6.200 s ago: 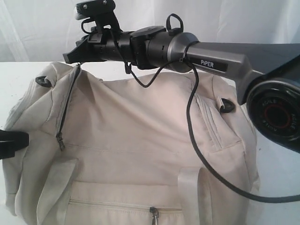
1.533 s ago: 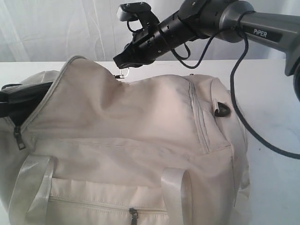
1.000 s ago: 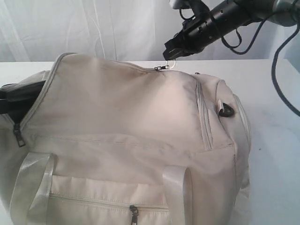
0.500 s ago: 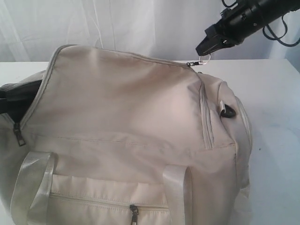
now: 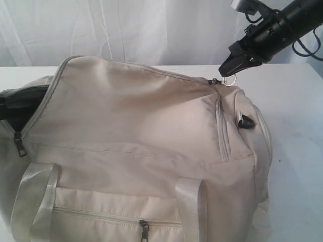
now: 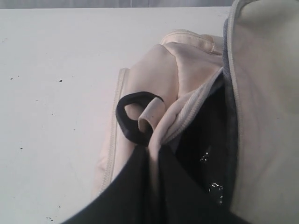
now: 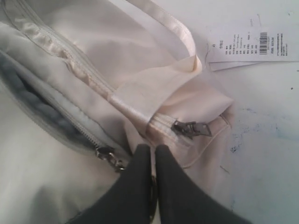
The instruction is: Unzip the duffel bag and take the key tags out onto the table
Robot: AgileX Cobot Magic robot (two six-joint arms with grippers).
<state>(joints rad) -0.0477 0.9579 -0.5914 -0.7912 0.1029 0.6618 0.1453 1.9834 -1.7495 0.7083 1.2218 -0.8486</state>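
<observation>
Left end: my left jaws are closed narrow on a fold of cloth at the rim of the bag (image 5: 131, 131), just beside a black loop (image 6: 134, 117), and they hold that end of the mouth apart. Behind the fold the inside shows dark. A few small glints lie in there, but I cannot tell what they are. Middle: the bag lies on its side on the white bench (image 5: 298, 126), front pocket and straps toward the exterior camera, and the zip line runs over its top edge from the gaping left end to the right shoulder. Right end: my right jaws are pinched together with no gap, and as far as the exterior view shows they hold the metal ring (image 5: 230, 81) of the zip pull. The slider (image 7: 106, 153) sits close under them at the right end of its track. Along the parted teeth the grey lining (image 7: 28, 100) is exposed. A second zip pull (image 7: 191, 128) lies flat on the end panel, untouched. Beyond the bag a paper label (image 7: 254, 44) rests on the bench. Finding: in my judgement the unzipping is done or nearly done. The key tags are not seen in any view, so I take them to be inside the bag. Outstanding: let go of the ring, reach into the opening, find the tags and set them on the bench.
</observation>
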